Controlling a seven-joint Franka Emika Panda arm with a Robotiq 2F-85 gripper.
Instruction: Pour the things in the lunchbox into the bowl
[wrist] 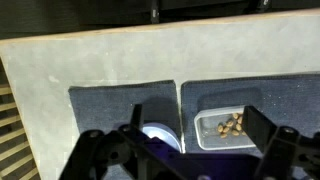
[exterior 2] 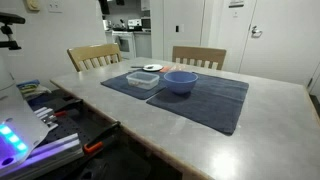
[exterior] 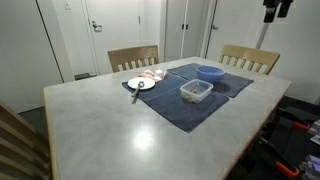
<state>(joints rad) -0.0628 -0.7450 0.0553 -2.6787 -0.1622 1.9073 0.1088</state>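
Gripper (wrist: 193,112) fingers spread wide, holding nothing, clear lunchbox (wrist: 228,127) with brownish bits inside, blue bowl (exterior 2: 180,81) just beside it, both on dark mat (exterior 2: 215,100)

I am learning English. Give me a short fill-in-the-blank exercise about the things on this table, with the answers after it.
1. The bowl is ___ in colour.
2. The lunchbox holds small ___ pieces.
3. The round plate near them is ___ in colour.

Missing words: blue, brown, white.
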